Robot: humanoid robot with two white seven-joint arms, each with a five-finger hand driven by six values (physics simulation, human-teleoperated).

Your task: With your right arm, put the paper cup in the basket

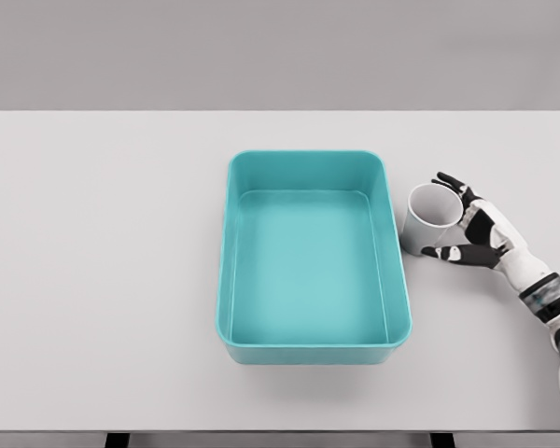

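While you have only the head view to go on, it tells you enough: the right hand (pixel 473 229) comes in from the lower right and sits against the paper cup (pixel 431 217), which stands on the table (pixel 103 261) just beside the right wall of the basket (pixel 313 347), toward its far end. You see the fingers (pixel 451 182) reaching round the far side of the cup and the thumb (pixel 445 252) lying along its near side, so the hand is partly closed about it; whether the grip is firm enough to carry the cup you cannot tell from this angle. The cup leans a little, its open mouth showing toward the camera, and its base looks to be on the tabletop, so you are, by my reading, at the grasping step, with the lift not yet made. Your next move calls for a secure hold, then a rise high enough for the cup's base to clear the teal rim, a short travel to the left over the basket's interior, and a release there. Mind the wall, which the cup nearly touches. Counting: one cup, one basket with nothing in it, one table, one hand in view; the left arm does not show.
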